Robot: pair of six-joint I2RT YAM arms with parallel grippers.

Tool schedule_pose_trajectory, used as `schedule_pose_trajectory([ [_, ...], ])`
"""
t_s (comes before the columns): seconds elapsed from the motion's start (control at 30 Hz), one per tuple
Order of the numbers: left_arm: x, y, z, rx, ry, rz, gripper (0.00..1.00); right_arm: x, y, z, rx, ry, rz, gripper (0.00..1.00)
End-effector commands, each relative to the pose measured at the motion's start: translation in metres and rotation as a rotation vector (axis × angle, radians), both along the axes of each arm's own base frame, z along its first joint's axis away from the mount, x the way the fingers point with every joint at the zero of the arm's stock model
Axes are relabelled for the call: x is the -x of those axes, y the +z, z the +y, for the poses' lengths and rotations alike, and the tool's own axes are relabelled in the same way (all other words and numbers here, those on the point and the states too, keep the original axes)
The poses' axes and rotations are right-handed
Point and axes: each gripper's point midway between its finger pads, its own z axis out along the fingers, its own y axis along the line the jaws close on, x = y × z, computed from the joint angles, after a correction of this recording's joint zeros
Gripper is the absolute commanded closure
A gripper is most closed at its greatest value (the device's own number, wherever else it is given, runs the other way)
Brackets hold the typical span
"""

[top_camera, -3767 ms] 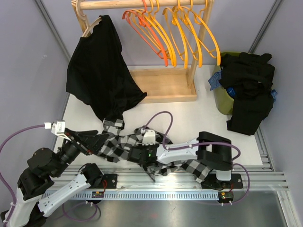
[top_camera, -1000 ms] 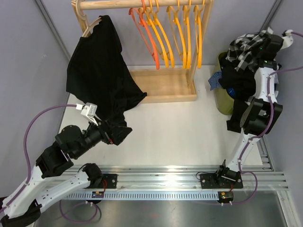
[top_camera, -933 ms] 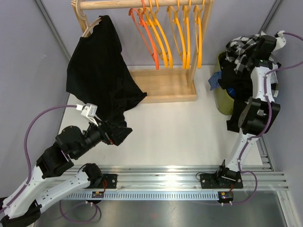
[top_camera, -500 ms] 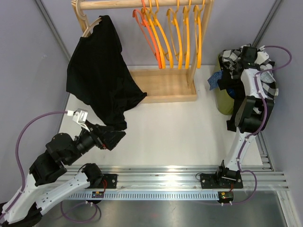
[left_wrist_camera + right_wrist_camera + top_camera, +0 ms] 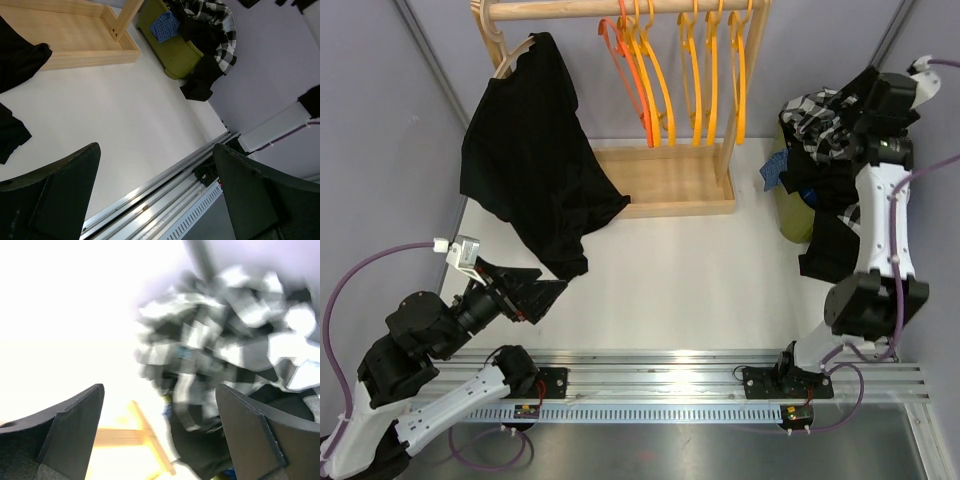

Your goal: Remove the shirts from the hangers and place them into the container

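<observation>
A black shirt hangs at the left end of the wooden rack, its hem reaching down to the table. Several bare orange hangers hang on the rail to its right. The olive-green container at the far right is heaped with black shirts. The black-and-white checked shirt lies loose on top of the heap. My right gripper hovers just above it, open, with the blurred checked cloth beyond its empty jaws. My left gripper is open and empty, just below the black shirt's hem.
The rack's pale wooden base stands at the back centre of the white table. A black shirt spills over the container's front onto the table. A blue cloth shows at the container's rim. Metal rails run along the near edge.
My right gripper has opened and let the checked shirt drop onto the heap after carrying it up from the table. My left arm is still close to the black shirt's hem.
</observation>
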Motion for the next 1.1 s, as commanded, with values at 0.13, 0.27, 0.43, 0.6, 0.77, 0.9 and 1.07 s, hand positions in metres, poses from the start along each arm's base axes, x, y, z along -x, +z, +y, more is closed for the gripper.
schedule_pose_trajectory([
  [0.13,0.005,0.014,0.007,-0.010,-0.015,-0.074,0.01,0.120,0.111,0.118,0.082,0.491,-0.301,0.01],
  [0.27,0.008,0.017,0.004,0.004,-0.036,-0.084,0.01,0.188,0.098,0.195,-0.015,0.843,-0.341,0.01],
  [0.43,0.011,0.014,0.005,0.007,-0.048,-0.082,0.01,0.275,0.096,0.235,-0.008,1.046,-0.394,0.00],
  [0.6,0.017,0.014,0.008,0.039,-0.056,-0.098,0.01,0.346,0.097,0.264,-0.009,1.277,-0.397,0.01],
  [0.77,0.021,0.016,0.016,0.078,-0.039,-0.106,0.01,0.391,0.095,0.273,0.006,1.352,-0.445,0.00],
  [0.9,0.026,0.019,0.023,0.108,-0.031,-0.114,0.01,0.414,0.095,0.279,-0.012,1.389,-0.500,0.01],
  [1.07,0.029,0.018,0.022,0.118,-0.045,-0.107,0.01,0.432,0.101,0.285,-0.053,1.436,-0.555,0.01],
])
